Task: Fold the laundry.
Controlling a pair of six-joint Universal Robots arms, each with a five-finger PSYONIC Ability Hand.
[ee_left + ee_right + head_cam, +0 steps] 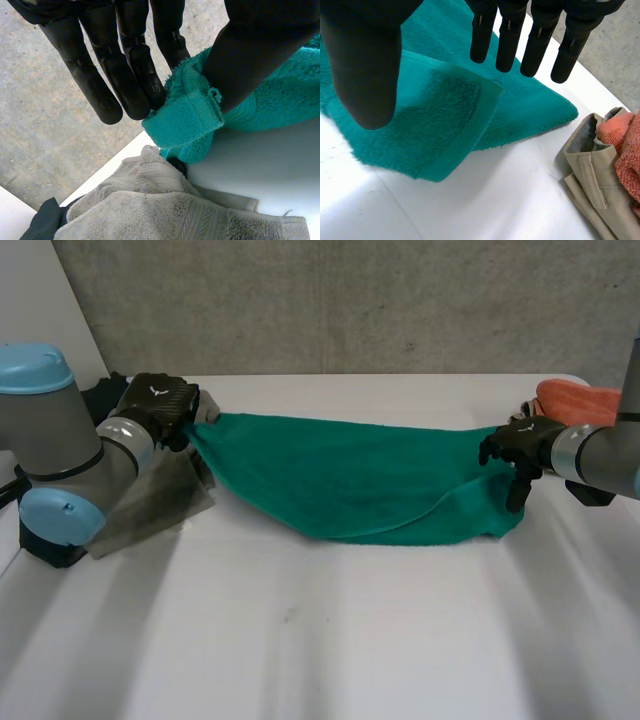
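Teal terry towel stretched across the far middle of the white table, left corner pinched thumb-to-fingers by the left hand, probably to keep it taut, right hand spread loose over the doubled-back right end, gripping nothing.

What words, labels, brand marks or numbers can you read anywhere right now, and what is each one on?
No words or numbers can be read.
Back of the black left hand: a small white emblem, no letters.
Back of the black right hand: the same small white emblem, no letters.
The teal terry towel, grey terry towel and beige fabric garment: no tag or print visible.
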